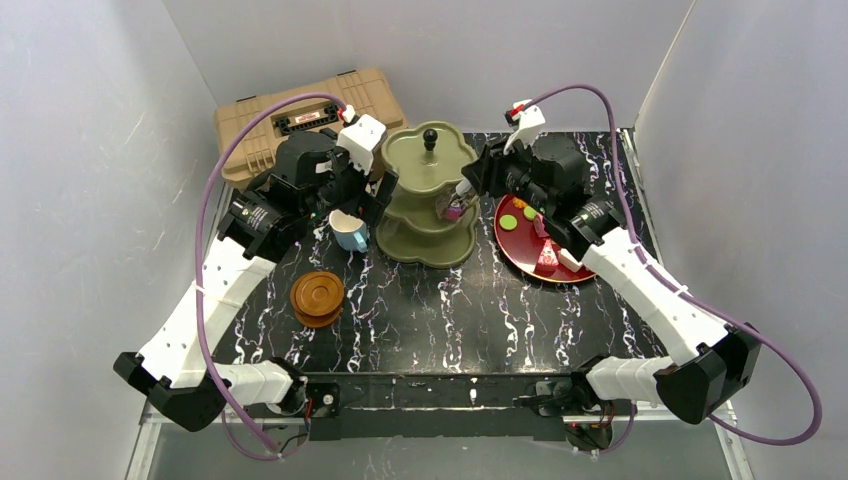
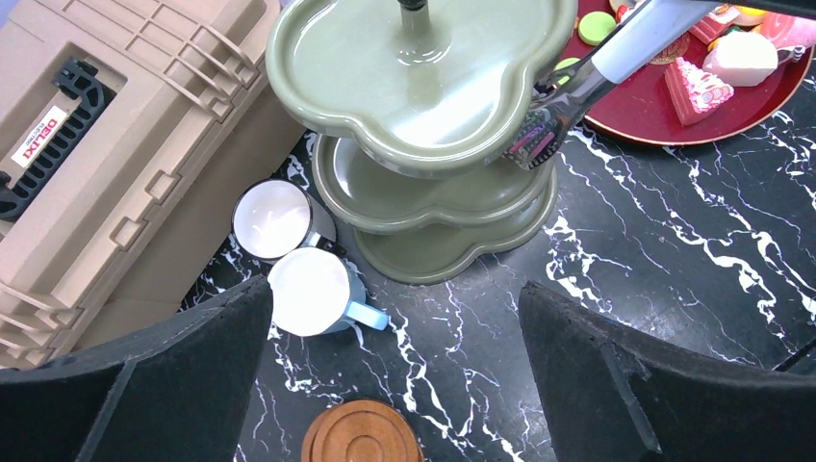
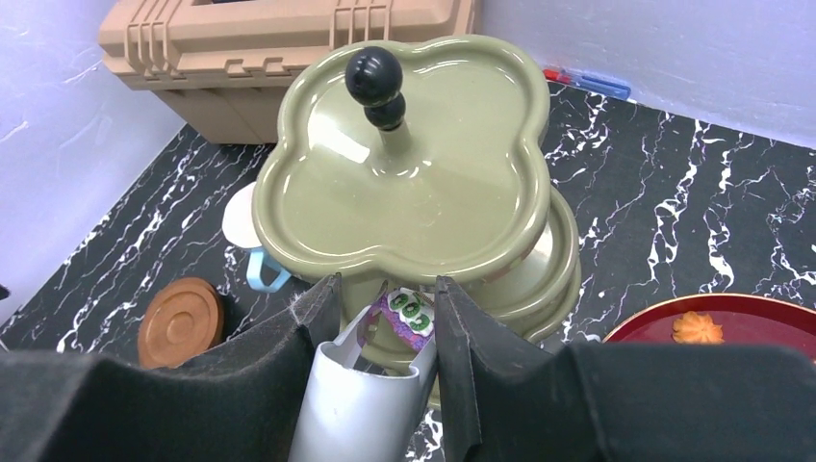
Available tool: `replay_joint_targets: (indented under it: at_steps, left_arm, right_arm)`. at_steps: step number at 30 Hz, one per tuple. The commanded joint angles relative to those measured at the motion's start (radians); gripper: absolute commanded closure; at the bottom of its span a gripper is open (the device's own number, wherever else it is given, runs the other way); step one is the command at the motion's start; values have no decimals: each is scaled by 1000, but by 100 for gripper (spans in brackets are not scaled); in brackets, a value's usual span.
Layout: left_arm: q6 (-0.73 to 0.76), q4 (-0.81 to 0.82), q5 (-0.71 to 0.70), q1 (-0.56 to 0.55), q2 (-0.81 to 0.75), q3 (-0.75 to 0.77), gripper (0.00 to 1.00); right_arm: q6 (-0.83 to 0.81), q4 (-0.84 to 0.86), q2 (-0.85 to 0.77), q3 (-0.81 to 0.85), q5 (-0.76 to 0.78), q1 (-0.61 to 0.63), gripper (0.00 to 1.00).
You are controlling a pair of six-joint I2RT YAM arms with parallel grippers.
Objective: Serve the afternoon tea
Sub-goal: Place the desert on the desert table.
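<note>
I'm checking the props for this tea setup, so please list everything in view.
stand: one, olive green with black knob, table centre
mugs: two, one white and one light blue, side by side left of the stand
saucers: a stack, count unclear, brown, front left
plate: one, dark red, right of the stand
cakes: several, mixed colours, on the plate
purple cake: one, green dots, in the tongs beneath the stand's top tier
tongs: one, silver, in the right claw
toolbox: one, tan, back left
table: one, black marble
left claw: open, above the mugs
right claw: shut on the tongs
</note>
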Motion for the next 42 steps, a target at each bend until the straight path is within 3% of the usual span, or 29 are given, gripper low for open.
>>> replay_joint_targets:
  at_steps: [1,7,10,18,28,32,38,42]
  left_arm:
    - [-11,6,9,5,-31,8,2]
    - [-9,0,10,5,-33,20,2]
    - [-9,-4,12,5,-34,21,2]
    - [-17,-2,19,5,-31,26,2]
    - [-18,-4,18,5,-32,37,2]
    - [-18,-2,17,6,-34,37,2]
    - [-19,1,15,5,-35,34,2]
    - [-22,4,16,5,-37,31,2]
  right_arm:
    - [-6,124,-25,-44,30,5,99]
    - [0,159,-32,-112,41,8,90]
    - [5,165,-43,-123,49,8,77]
    - [1,131,-50,-54,53,8,56]
    - [5,114,-54,-40,27,8,39]
    - [5,106,-53,-33,32,8,46]
    - [4,78,-60,-8,59,8,79]
    - [-3,61,-68,5,73,8,89]
